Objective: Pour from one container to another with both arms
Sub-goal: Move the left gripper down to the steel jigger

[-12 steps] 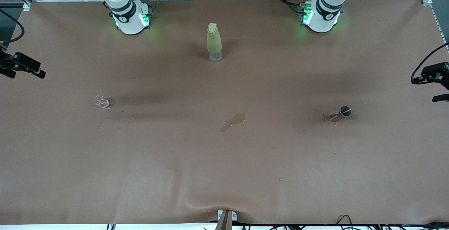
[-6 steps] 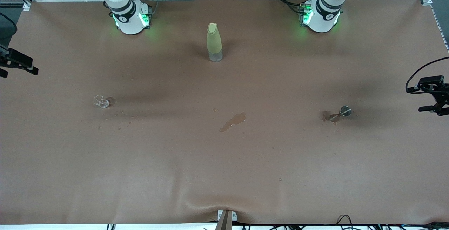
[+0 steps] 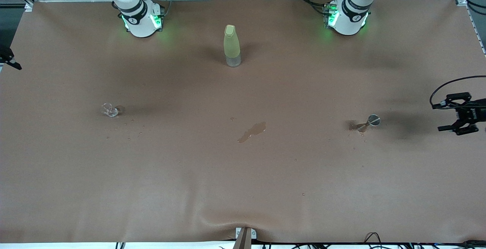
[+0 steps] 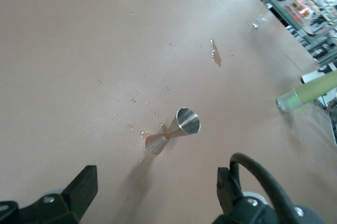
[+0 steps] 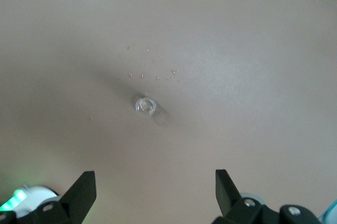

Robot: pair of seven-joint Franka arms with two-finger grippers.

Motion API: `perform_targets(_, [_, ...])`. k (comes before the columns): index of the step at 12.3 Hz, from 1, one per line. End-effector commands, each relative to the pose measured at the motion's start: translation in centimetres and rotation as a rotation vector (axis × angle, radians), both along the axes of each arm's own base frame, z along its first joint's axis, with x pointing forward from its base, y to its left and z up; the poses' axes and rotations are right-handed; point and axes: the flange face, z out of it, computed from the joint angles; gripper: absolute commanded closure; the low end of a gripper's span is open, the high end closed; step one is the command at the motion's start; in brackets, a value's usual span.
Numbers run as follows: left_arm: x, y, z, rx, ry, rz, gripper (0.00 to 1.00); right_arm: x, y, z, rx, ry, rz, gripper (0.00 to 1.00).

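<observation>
While the stemmed cup [image 3: 370,122] stands on the brown table [image 3: 243,188] toward the left arm's end, the left gripper [image 3: 456,117] hangs over the table's edge at that same end, well apart from the cup and with bare cloth between them. Its fingers [image 3: 452,98] are spread wide and hold nothing. In the left wrist view the cup [image 4: 174,132] shows as a shiny metal double cone, one round mouth up and slightly tilted, standing out ahead of the gripper [image 4: 155,192] and roughly in line with the gap between its two black fingers [image 4: 84,190]. Small droplets and a wet patch lie on the cloth right around the cup's foot.

Toward the right arm's end stands the clear tumbler [image 3: 110,109], upright, with a scatter of droplets just nearer the front camera. The right gripper [image 3: 9,60] is barely in the front view, at the table's edge on that end, well apart from the tumbler. From the right wrist view the tumbler [image 5: 146,105] sits out ahead of the right gripper [image 5: 155,192], near the middle of the gap between its fingers [image 5: 84,190], which are spread and empty.

Between the two vessels lies a brown spill [image 3: 252,131] on the cloth. Nearer the robots' bases, between them, stands a tall yellow-green bottle [image 3: 231,46], upright.
</observation>
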Motion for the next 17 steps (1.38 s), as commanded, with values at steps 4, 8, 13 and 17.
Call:
perform_targets(4, [0.5,-1.3,-5.2,-0.152,-0.100,-0.070,0.00,-0.4,-3.4,-1.9,-0.021,-0.066,0.615,0.00])
perform_targets(8, [-0.3,-2.8,-12.0,-0.292,-0.254,-0.155,0.00,-0.5,-4.1,-2.2,-0.028,-0.083,0.823,0.00])
perform_targets(13, [-0.4,-5.4,-15.8,-0.361,-0.274,-0.195,0.00,-0.9,-5.1,-3.7,-0.015,-0.076,0.859,0.00])
perform_targets(17, [0.3,-10.1,-19.1,-0.461,-0.367,-0.238,0.00,-2.3,-8.1,-7.9,0.027,-0.104,0.844,0.00])
